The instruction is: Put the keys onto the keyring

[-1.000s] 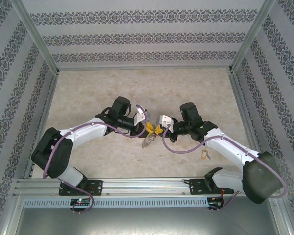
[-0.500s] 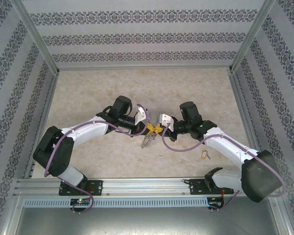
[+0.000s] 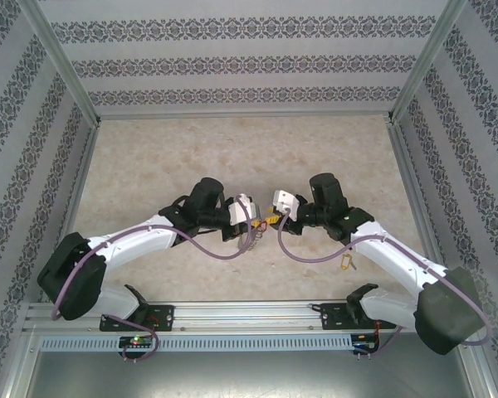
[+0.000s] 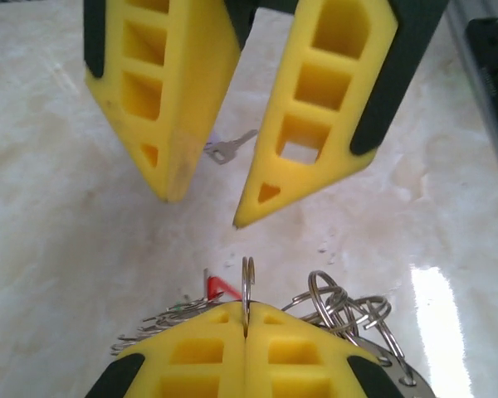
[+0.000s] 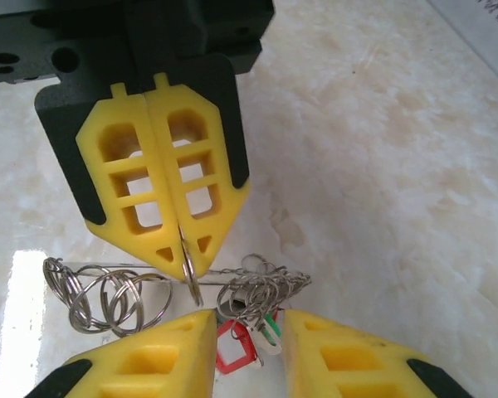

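My left gripper [image 4: 246, 308] is shut on a small split ring [image 4: 248, 278] that stands on edge between its yellow tips. That ring belongs to the keyring [image 5: 266, 286], a flat metal plate with small rings [image 5: 108, 297] along its edge. Keys with a red tag [image 5: 236, 348] and a green tag [image 5: 271, 326] hang from the keyring, in the gap of my open right gripper [image 5: 251, 319]. From above, the left gripper [image 3: 247, 217] and right gripper [image 3: 275, 214] meet tip to tip at the table's middle. Two loose keys lie on the table, one purple-tagged and one yellow-tagged [image 3: 345, 262].
The marble-patterned tabletop [image 3: 232, 149] stretches behind the grippers. Patterned walls and metal posts [image 3: 70, 75] close it in on three sides. A metal rail [image 3: 249, 313] holding the arm bases runs along the near edge.
My right gripper has opened and let go of the tagged keys. The left gripper has gone from slightly open to shut on the small ring. The left arm's elbow has swung down and left.
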Tool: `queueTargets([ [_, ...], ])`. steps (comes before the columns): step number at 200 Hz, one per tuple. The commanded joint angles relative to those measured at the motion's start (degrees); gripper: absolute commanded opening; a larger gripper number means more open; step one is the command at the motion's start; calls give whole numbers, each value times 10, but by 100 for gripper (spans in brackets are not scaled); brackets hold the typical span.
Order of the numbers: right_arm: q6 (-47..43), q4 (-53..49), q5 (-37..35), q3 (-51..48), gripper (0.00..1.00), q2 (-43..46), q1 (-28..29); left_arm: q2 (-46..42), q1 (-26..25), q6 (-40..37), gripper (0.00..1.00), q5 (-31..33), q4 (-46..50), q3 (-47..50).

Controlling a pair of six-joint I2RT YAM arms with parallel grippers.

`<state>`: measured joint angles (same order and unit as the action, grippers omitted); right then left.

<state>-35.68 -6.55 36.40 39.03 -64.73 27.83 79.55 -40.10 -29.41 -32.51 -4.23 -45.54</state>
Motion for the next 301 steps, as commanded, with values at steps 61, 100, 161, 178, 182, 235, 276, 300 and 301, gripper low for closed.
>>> queueTargets([
  [61, 68, 27, -55, -40, 27, 46, -6, -38, -13, -32, 0, 81, -49, 16],
  [100, 375, -11, -233, 8, 35, 20, -47, -32, -9, 37, 0, 62, -65, 15],
  [161, 612, -242, -254, 86, 31, -114, -155, -14, 5, 101, 0, 10, -83, 18],
  [178, 602, -243, -258, 90, 32, -139, -159, -7, 7, 102, 0, -12, -77, 16],
  [182, 600, -244, -259, 94, 32, -148, -162, -5, 8, 102, 0, -17, -74, 14],
  [235, 599, -300, -331, 176, 31, -260, -154, 3, 10, 107, 0, -25, -62, 7],
  [276, 611, -335, -380, 219, 34, -307, -127, -3, 13, 113, 0, -26, -65, 14],
  [300, 620, -340, -379, 227, 35, -325, -120, -4, 14, 116, 0, -29, -69, 17],
  [301, 620, -340, -380, 227, 35, -325, -119, -3, 14, 116, 0, -30, -69, 17],
])
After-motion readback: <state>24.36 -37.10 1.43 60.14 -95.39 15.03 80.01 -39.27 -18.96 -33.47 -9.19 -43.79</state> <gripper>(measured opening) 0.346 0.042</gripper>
